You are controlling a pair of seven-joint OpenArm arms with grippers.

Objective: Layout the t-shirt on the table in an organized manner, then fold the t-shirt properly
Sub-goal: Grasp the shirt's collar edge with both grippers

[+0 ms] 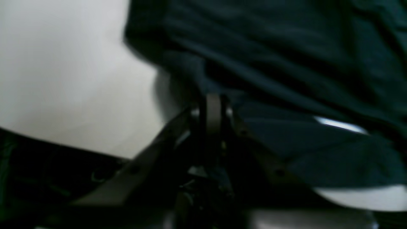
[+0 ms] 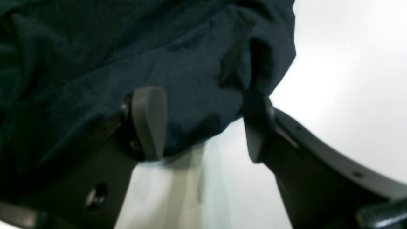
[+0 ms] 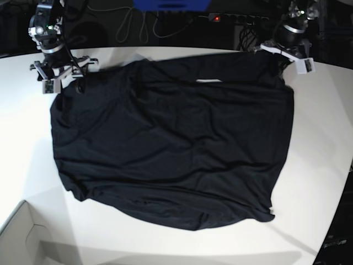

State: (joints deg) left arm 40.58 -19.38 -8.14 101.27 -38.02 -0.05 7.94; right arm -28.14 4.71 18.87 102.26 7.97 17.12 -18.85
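The black t-shirt (image 3: 171,143) lies spread and wrinkled on the white table (image 3: 314,165), with its hem toward the near edge. My left gripper (image 1: 213,106) is at the shirt's far right corner, fingers pressed together with dark cloth bunched at their tips. In the base view that arm (image 3: 289,49) stands at the top right. My right gripper (image 2: 203,127) is open at the far left corner, and a fold of the t-shirt (image 2: 190,79) sits between its two fingers (image 2: 149,124). That arm (image 3: 55,69) shows at the top left of the base view.
A white box corner (image 3: 22,237) sits at the near left. The table's curved edge (image 3: 345,182) runs down the right side. Dark cables (image 3: 132,22) and a blue object (image 3: 171,4) lie behind the table.
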